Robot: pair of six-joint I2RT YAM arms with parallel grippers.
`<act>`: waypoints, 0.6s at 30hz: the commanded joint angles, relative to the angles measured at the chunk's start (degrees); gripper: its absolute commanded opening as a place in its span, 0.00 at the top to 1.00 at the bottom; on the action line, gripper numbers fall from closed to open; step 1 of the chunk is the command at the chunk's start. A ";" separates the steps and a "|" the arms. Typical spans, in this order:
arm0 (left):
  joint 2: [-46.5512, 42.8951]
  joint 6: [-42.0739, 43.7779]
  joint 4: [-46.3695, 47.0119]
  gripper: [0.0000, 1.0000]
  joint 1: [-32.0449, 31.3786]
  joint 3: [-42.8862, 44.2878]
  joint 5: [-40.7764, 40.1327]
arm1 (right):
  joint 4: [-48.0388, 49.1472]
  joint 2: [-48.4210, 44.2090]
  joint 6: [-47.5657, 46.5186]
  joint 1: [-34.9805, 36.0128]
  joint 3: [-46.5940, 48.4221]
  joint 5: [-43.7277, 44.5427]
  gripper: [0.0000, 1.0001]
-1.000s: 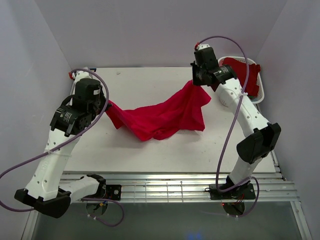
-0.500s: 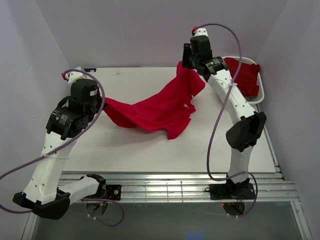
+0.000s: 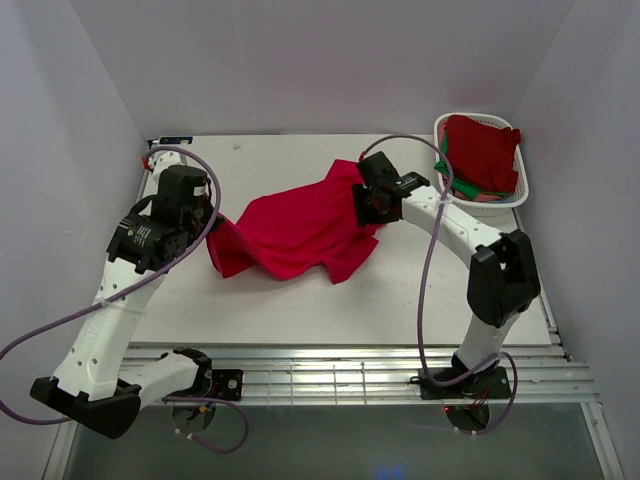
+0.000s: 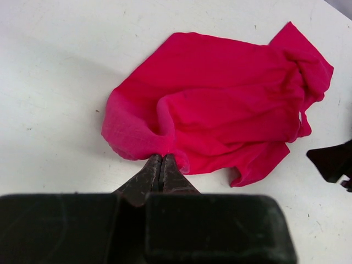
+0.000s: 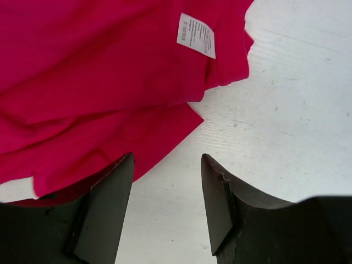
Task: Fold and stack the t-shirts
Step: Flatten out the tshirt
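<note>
Since a second ago the right gripper (image 5: pixel 165 184) has come down from the upper right to the middle of the top view and released the crimson t-shirt (image 3: pixel 300 228). Its jaws now stand apart and hold nothing, low beside the shirt's edge. This shirt lies crumpled on the centre of the table (image 3: pixel 300 310), with its long axis running from lower left to upper right. The left gripper (image 4: pixel 160 165) is clamped tight on its lower-left edge. Only the right wrist view shows the white label (image 5: pixel 196 35). Only the top view shows the basket (image 3: pixel 438 128) with dark red shirts (image 3: pixel 482 150) at upper right.
</note>
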 commanded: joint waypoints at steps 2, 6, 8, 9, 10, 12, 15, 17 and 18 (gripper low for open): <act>-0.23 -0.51 0.91 1.00 0.08 -0.45 1.31 | 0.73 -7.02 3.45 0.03 -2.34 -0.16 0.42; 0.12 -0.15 1.35 1.00 0.08 -0.54 1.57 | 2.76 -6.59 3.89 0.03 -5.08 0.37 0.42; 0.21 0.02 1.44 1.00 0.08 -0.71 1.58 | 2.32 -4.48 4.16 0.03 -4.82 0.37 0.42; 0.21 0.11 1.61 1.00 0.08 -0.80 1.58 | 1.79 -3.69 4.33 0.03 -4.30 0.54 0.43; 0.12 0.11 1.61 1.00 0.08 -0.89 1.58 | 1.70 -2.12 4.42 0.03 -3.94 0.63 0.43; -0.05 0.11 1.79 1.00 0.08 -1.24 1.66 | 1.53 -0.70 4.60 0.03 -2.89 1.07 0.43; -0.40 0.11 1.88 1.00 0.08 -1.51 1.66 | 1.44 1.67 4.69 0.03 -1.74 1.42 0.43; -0.58 0.11 2.05 1.00 0.08 -1.68 1.66 | 1.35 3.34 4.69 0.03 -0.43 1.86 0.43; -0.84 0.11 2.05 1.00 0.08 -1.86 1.66 | 1.26 3.96 4.69 0.03 -0.07 2.12 0.43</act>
